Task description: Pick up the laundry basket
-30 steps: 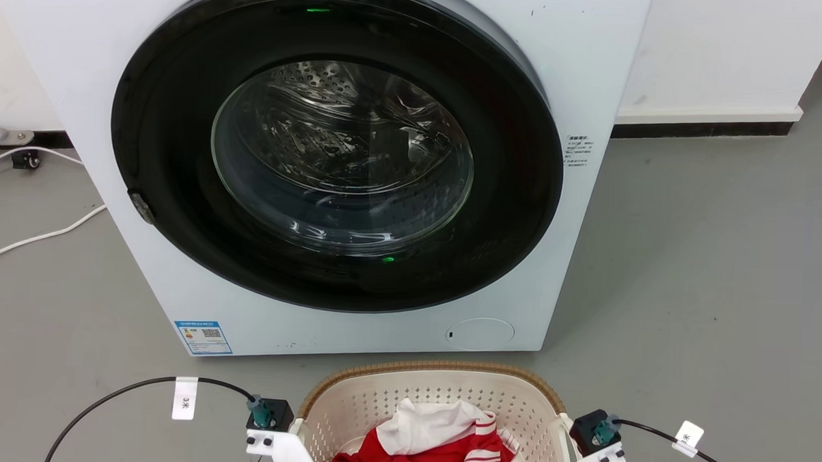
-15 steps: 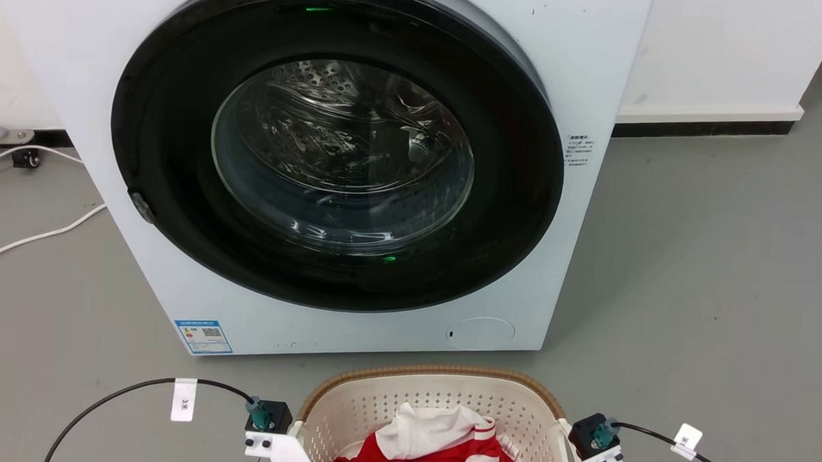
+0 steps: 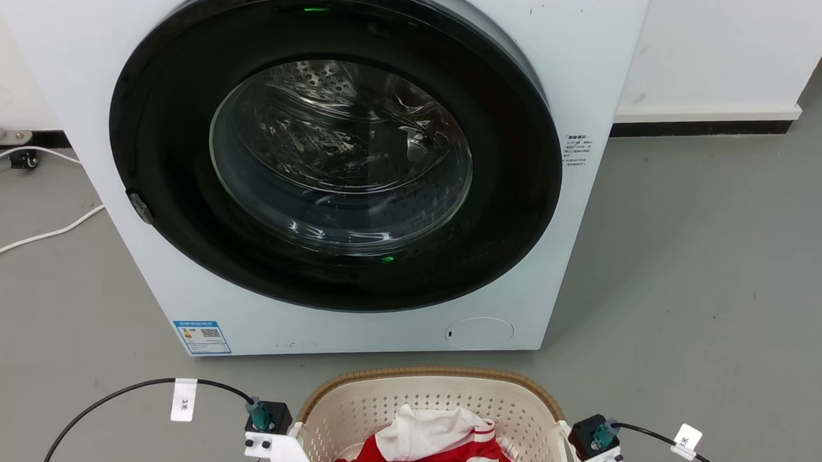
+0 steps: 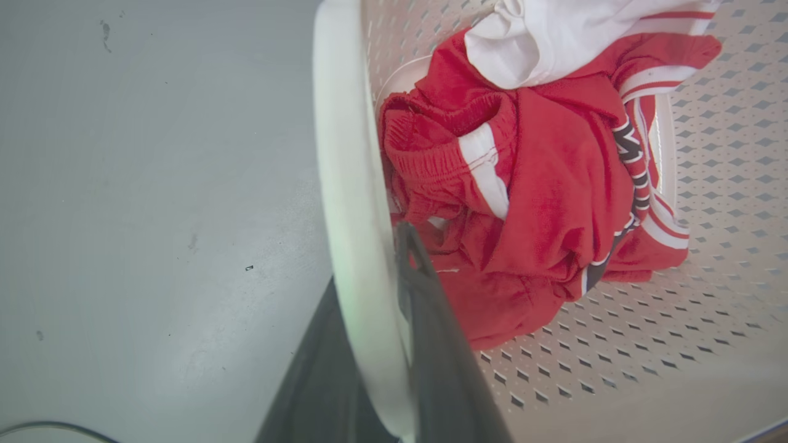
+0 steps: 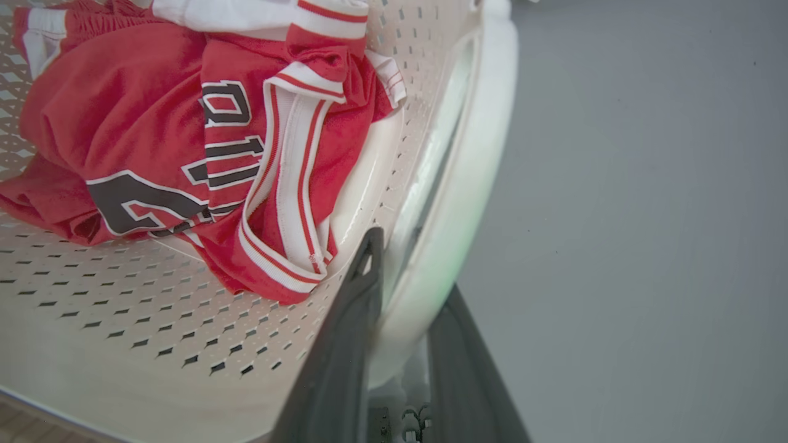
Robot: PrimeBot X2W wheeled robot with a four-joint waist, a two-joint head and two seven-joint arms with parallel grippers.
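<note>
The laundry basket (image 3: 433, 375), cream perforated plastic with a brown woven rim, sits at the bottom centre of the head view, in front of the washing machine. Red and white clothes (image 3: 437, 454) lie inside it. In the left wrist view my left gripper (image 4: 369, 264) is shut on the basket's white left handle (image 4: 348, 154), one finger inside the basket and one outside. In the right wrist view my right gripper (image 5: 412, 264) is shut on the white right handle (image 5: 477, 154) in the same way. Both fingertip pairs are partly hidden by the handles.
A white washing machine (image 3: 595, 59) with a closed round dark door (image 3: 339, 146) stands directly beyond the basket. A white cable (image 3: 35, 235) lies on the grey floor at the left. Black cables (image 3: 125, 387) run from my wrists. A white wall with a dark skirting (image 3: 702, 128) is at the back right.
The basket and both wrists sit slightly lower in the head view than a second ago. The washing machine has hardly shifted. Both grips are unchanged.
</note>
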